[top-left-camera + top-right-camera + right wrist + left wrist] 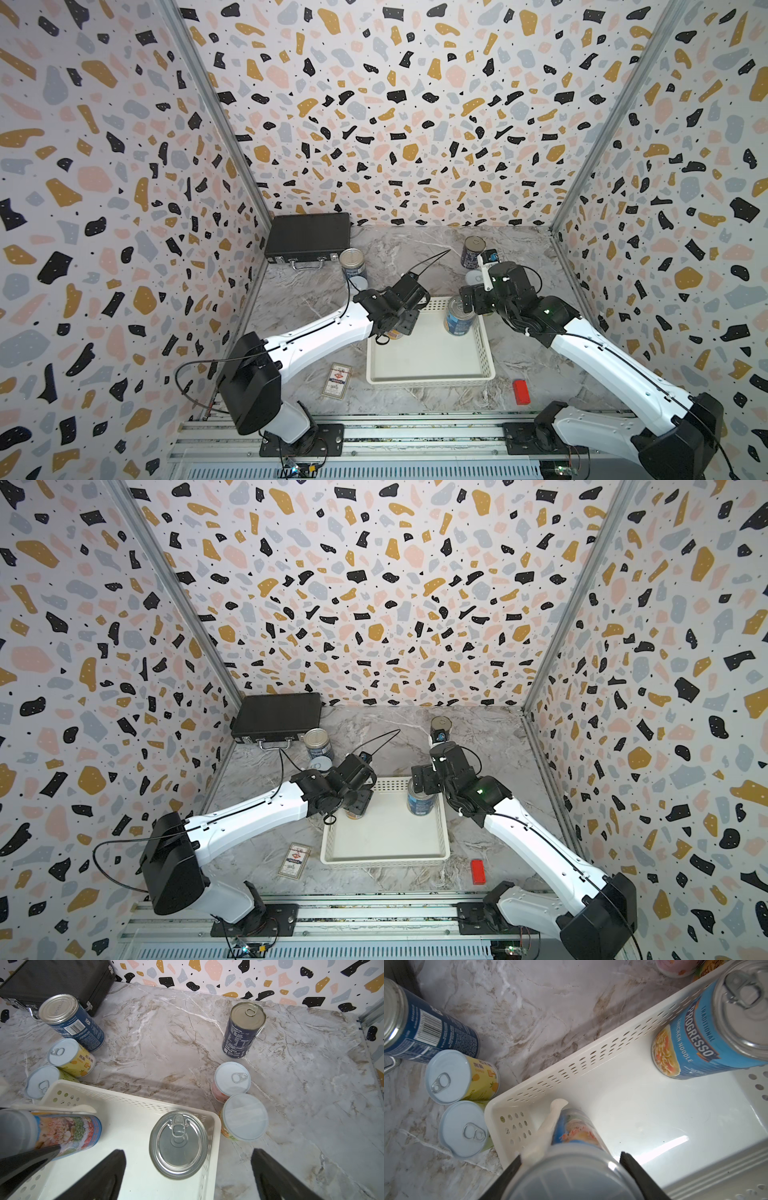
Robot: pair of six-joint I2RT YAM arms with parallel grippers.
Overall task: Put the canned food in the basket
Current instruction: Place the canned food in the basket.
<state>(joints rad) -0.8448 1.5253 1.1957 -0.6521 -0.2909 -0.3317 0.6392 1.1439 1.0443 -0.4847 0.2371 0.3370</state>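
The white perforated basket (432,380) (386,860) sits mid-table. My left gripper (570,1157) (395,328) is shut on a can with a colourful label (575,1126) (68,1134), a clear lid and a white spoon, inside the basket's far left corner. A blue-labelled soup tin (178,1142) (459,318) stands in the far right corner, and my right gripper (188,1152) hangs open just above it, touching nothing. Outside the basket stand a dark blue tin (70,1020), a yellow can (72,1057), a green can (41,1081), a navy tin (243,1028), a pink can (230,1082) and a lidded can (243,1118).
A black briefcase (307,239) lies at the far left corner. A flat card box (336,380) lies left of the basket's near end, and a small red block (520,390) right of it. Patterned walls close in three sides.
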